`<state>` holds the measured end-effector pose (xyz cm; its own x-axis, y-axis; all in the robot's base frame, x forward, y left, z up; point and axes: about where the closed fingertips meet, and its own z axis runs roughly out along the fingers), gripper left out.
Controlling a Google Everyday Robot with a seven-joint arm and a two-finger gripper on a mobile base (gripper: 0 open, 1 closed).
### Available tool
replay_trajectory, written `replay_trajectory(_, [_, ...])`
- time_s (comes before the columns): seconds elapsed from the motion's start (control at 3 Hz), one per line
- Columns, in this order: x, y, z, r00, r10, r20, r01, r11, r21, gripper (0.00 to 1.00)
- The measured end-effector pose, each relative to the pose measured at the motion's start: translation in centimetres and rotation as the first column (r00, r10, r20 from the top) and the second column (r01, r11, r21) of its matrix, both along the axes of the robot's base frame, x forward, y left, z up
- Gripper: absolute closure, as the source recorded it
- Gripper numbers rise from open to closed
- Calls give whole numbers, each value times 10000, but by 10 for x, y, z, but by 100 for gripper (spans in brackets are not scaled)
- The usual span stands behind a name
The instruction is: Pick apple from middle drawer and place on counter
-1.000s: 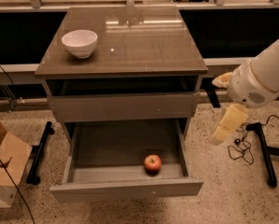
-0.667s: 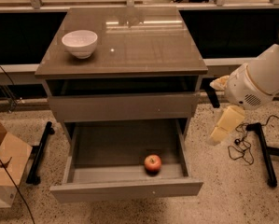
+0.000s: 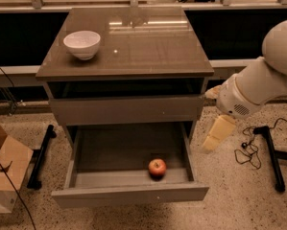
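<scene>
Camera view has the apple (image 3: 157, 167) at the drawer's (image 3: 128, 195) front right, well below-left of the gripper (image 3: 209, 119), spread open and empty beside the cabinet (image 3: 126, 110).

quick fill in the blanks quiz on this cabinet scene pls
1. The drawer holding the apple stands ____.
2. The bowl on the counter is ____.
3. In the camera view, the claw hangs to the ____ of the drawer, beside the cabinet.

Missing words: open; white; right
</scene>
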<state>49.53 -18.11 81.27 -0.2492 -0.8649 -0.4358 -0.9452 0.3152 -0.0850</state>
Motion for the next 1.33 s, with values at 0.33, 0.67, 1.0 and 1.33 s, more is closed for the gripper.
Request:
replay_trajectory(0.33, [9,12,-41,10000,34,-26,-33,9994,350,0])
replay_trajectory(0.67, [25,22,-85,9996,-292,19,289,9945,1003,0])
replay_trajectory(1.0, [52,30,-132,9975,-695,151,656,9810,1825,0])
replay_trajectory(1.33, [53,30,-132,9975,-697,149,659,9810,1827,0])
